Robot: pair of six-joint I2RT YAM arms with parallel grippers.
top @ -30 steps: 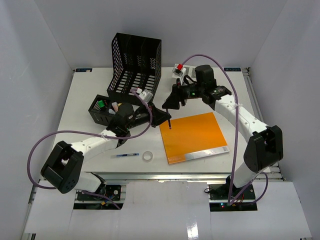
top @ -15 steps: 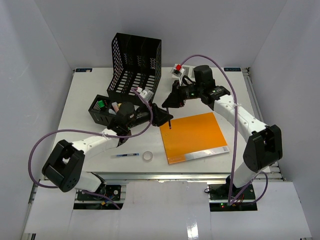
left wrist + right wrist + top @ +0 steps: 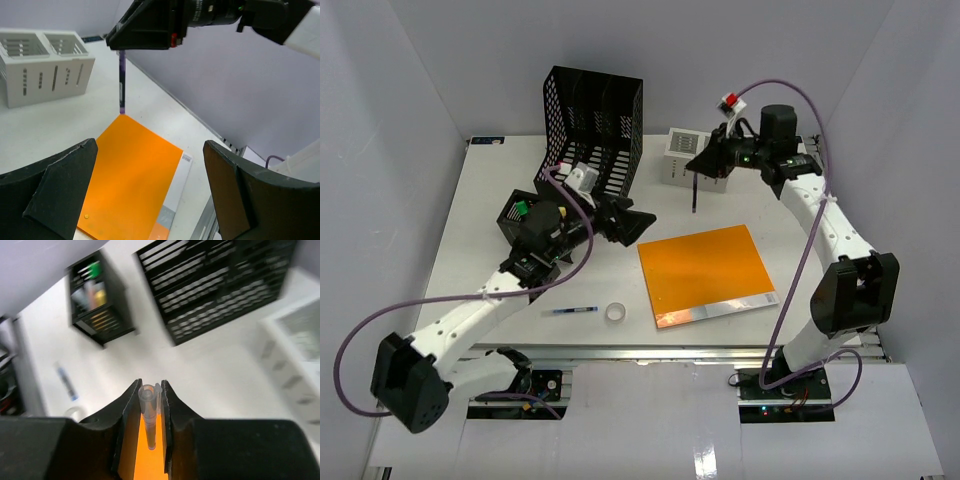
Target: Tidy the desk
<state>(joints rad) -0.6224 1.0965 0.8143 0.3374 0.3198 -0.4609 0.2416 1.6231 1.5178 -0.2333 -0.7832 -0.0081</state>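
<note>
Right gripper [image 3: 705, 163] clamps a pen [image 3: 692, 196] hanging upright at one o'clock over the desk [image 3: 480, 210]; left gripper [image 3: 638, 224] gapes wide, empty.

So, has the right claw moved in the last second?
Yes. The right claw, gripping a pen, went from the corner of the orange folder back to the white holder.

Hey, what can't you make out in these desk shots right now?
- Top view: white organizer, right part behind the right hand.
- Right wrist view: black caddy contents, motion-blurred.
- Left wrist view: orange notebook label print too small; bottom edge cuts it off.
</note>
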